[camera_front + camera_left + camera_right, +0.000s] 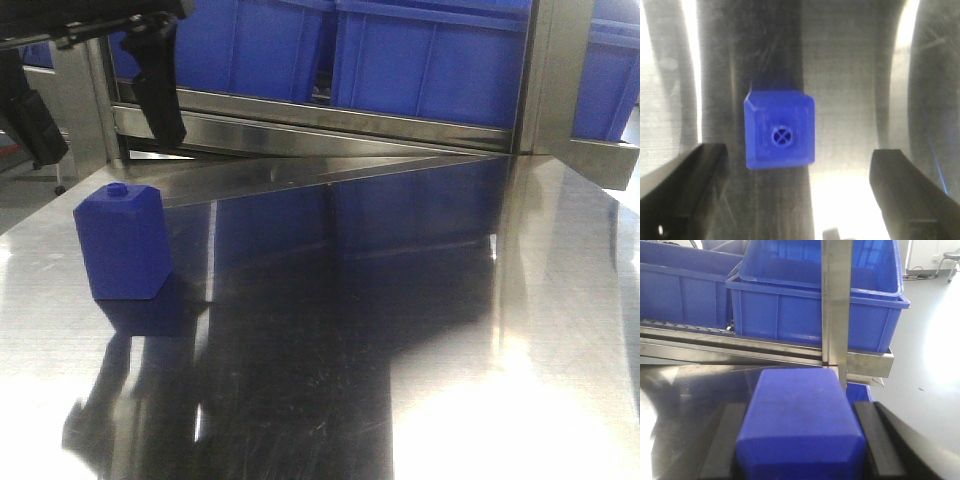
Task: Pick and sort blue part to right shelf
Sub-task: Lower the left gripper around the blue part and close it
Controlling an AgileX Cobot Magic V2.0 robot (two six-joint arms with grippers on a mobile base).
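My right gripper (800,440) is shut on a solid dark-blue block, the blue part (800,405). I see its flat end and one side; its cap is hidden. It is held above the steel table, facing the right shelf (867,362), with its steel rail and large blue bins (815,315). My left gripper (797,197) is open and hangs above a similar blue block with a tiny round knob (780,131), which stands upright at the table's left (122,245). The left gripper also shows at the top left of the front view (95,105).
The shelf's front rail (330,125) and blue bins (430,60) run along the back of the reflective steel table (400,330). A vertical steel post (836,305) stands just ahead of the held block. Grey floor lies to the right of the shelf (930,365).
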